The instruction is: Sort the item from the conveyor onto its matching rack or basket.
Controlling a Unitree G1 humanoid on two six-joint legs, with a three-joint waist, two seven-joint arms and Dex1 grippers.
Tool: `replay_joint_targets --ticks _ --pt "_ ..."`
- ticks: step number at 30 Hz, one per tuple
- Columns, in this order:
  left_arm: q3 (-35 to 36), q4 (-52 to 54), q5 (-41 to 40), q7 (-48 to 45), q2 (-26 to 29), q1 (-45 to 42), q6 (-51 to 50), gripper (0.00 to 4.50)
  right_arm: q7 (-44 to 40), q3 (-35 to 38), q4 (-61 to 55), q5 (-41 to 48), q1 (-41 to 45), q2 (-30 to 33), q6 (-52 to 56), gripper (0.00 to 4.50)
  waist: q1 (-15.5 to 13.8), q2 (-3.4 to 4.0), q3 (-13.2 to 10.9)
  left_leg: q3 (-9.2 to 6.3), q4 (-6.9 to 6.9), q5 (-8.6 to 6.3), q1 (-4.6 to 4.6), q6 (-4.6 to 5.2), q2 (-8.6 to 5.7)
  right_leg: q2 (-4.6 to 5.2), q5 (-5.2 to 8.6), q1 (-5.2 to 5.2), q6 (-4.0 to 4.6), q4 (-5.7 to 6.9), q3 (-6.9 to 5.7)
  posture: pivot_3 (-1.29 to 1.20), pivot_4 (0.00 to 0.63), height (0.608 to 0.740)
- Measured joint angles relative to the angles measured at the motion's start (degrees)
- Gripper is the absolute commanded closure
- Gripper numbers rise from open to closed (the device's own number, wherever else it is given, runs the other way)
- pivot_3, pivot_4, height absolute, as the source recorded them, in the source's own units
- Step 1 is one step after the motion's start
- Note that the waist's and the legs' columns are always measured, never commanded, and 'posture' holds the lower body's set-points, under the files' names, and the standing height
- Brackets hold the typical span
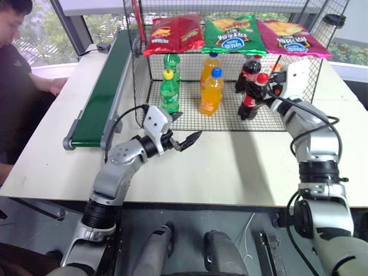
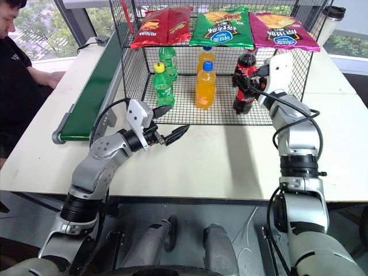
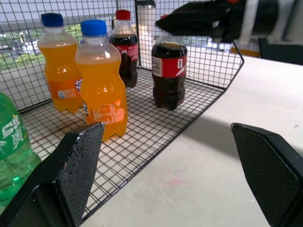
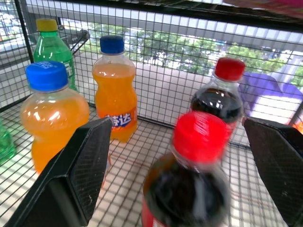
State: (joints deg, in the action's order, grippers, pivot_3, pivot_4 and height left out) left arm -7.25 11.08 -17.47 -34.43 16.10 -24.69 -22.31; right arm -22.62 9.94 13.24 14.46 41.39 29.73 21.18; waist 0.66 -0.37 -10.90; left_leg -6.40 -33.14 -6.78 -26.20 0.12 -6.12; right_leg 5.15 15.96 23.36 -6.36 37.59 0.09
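The item, a cola bottle (image 1: 250, 99) with a red cap and red label, stands upright at the front right of the black wire-mesh cage (image 1: 230, 118). A second, similar cola bottle (image 1: 249, 70) stands just behind it. My right gripper (image 4: 176, 124) is open, one finger on each side of the front bottle (image 4: 189, 189) and neither touching it. My left gripper (image 1: 183, 127) hovers open and empty over the white table, in front of the cage's left half. The dark green conveyor (image 1: 106, 86) runs along the left with nothing on its belt.
Two orange soda bottles (image 1: 211, 92) and two green soda bottles (image 1: 169, 91) also stand in the cage. Three chip bags (image 1: 233, 33) lie on the shelf on top of it. A person (image 1: 14, 86) sits at the left beside the conveyor.
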Motion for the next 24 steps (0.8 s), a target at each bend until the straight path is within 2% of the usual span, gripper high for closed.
replay_joint_targets --ticks 9,13,19,24 --pt "0.29 0.00 -0.01 -0.11 2.61 2.66 -1.26 0.00 -4.11 1.76 -18.31 7.29 -14.51 0.95 12.83 0.02 -0.02 0.02 0.01 -0.01 -0.01 -0.01 0.01 0.01 0.02 0.14 0.01 -0.02 0.02 0.00 -0.01 0.00 0.150 0.738" --pt "1.45 0.55 -0.20 0.52 3.22 4.41 -2.60 0.00 -7.68 -0.63 -27.05 13.57 -20.83 -1.95 17.40 0.02 0.20 0.02 0.02 -0.02 -0.01 -0.01 0.02 0.01 0.03 0.16 0.03 -0.01 0.06 0.00 -0.01 0.00 0.150 0.738" --pt "2.44 2.26 -0.28 2.43 3.32 7.82 -3.24 0.00 -10.95 -4.51 -30.95 18.24 -24.08 -4.07 19.84 0.02 -0.16 0.01 0.03 -0.02 -0.05 -0.11 0.02 -0.14 0.01 0.21 0.13 -0.08 0.23 -0.04 -0.02 0.00 0.150 0.738" --pt "2.73 3.11 -0.44 3.07 3.25 9.49 -3.21 0.00 -11.76 -5.77 -30.29 18.14 -24.70 -4.76 18.86 0.02 -0.10 0.00 0.04 -0.03 -0.05 -0.12 0.02 -0.15 0.01 0.22 0.13 -0.08 0.24 -0.05 -0.04 0.00 0.150 0.738"
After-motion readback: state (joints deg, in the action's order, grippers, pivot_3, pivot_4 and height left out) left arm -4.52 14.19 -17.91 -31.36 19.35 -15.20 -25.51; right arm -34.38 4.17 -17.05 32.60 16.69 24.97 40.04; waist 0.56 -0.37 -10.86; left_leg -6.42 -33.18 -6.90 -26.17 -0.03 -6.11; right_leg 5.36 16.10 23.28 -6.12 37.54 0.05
